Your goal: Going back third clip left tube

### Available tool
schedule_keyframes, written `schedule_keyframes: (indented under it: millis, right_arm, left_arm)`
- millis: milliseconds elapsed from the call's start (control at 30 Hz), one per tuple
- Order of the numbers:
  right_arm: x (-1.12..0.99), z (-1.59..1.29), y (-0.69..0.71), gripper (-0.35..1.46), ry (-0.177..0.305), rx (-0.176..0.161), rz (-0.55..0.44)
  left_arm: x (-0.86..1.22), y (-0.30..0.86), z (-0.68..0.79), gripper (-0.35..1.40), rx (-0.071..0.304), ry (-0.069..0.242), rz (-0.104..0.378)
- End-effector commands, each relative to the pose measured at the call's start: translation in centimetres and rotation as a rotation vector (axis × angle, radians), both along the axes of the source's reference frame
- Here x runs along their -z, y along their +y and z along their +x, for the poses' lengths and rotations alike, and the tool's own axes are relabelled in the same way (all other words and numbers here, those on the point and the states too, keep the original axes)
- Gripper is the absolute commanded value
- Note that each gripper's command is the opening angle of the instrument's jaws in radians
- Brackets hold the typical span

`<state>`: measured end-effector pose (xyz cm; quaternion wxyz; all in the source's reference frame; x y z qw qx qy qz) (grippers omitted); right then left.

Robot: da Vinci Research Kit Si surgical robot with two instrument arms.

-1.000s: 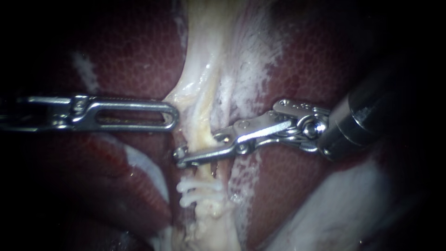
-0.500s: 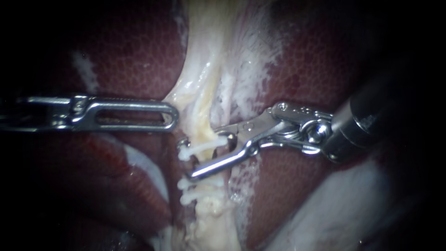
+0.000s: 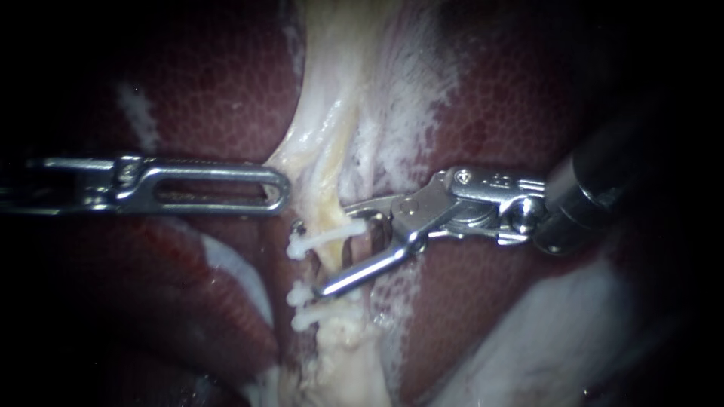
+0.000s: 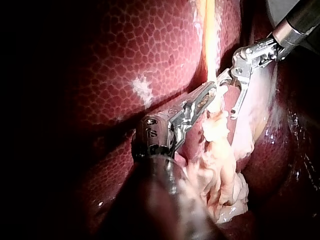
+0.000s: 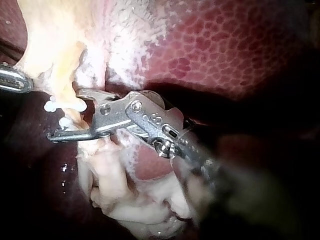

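A pale yellowish tube point(image 3: 329, 200) runs down between the lobes of dark red liver point(image 3: 211, 90). A white clip point(image 3: 323, 237) sits across it, and two more white clips point(image 3: 320, 301) lie close together lower down. My right instrument point(image 3: 307, 258) stands open astride the tube: the upper jaw lies just above the top clip and the lower jaw just above the lower pair. The right wrist view shows these jaws point(image 5: 64, 114) apart, with clips point(image 5: 52, 106) between them. My left instrument point(image 3: 280, 188) is shut on the pale tissue at the tube's left edge, as the left wrist view point(image 4: 210, 94) also shows.
White filmy tissue point(image 3: 400, 113) spreads over the liver to the right of the tube. A pale lump point(image 3: 543, 339) lies at the lower right. Ragged pale tissue point(image 4: 220, 165) hangs beside my left instrument's shaft.
My right instrument's jaws, shut around the tube a second ago, have opened and left a white clip on it. They have since drawn back slightly to the right. The left instrument has not moved.
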<state>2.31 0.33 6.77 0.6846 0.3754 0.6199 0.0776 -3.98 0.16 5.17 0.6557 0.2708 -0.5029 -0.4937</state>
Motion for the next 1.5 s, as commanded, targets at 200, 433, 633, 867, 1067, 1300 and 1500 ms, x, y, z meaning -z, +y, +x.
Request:
schedule_keyframes:
  millis: [200,433,633,867,1067,1300,1500]
  right_arm:
    - [-0.02,-0.14,0.02,0.58,-0.004,-0.007,-0.007]
    - [0.01,-0.38,0.02,0.58,-0.016,-0.028,-0.023]
    - [0.06,-0.69,0.06,0.60,-0.022,-0.052,-0.061]
    - [0.26,-1.12,0.12,0.60,-0.028,-0.079,-0.115]
    - [0.49,-1.34,0.20,0.60,-0.033,-0.100,-0.158]
    - [0.70,-1.54,0.25,0.60,-0.036,-0.111,-0.185]
    - [0.74,-1.56,0.20,0.60,-0.035,-0.109,-0.186]
  left_arm:
    - [0.00,0.00,0.00,-0.35,0.000,0.000,0.000]
    - [0.00,0.00,0.01,-0.35,0.000,0.000,0.000]
    - [-0.02,-0.01,0.00,-0.35,0.000,0.000,-0.001]
    - [-0.03,-0.01,-0.01,-0.35,0.000,0.000,-0.002]
    - [-0.05,-0.02,-0.01,-0.35,0.000,0.001,-0.002]
    - [-0.06,-0.01,-0.02,-0.35,0.000,0.001,-0.002]
    - [-0.06,-0.01,-0.03,-0.35,0.001,0.001,-0.003]
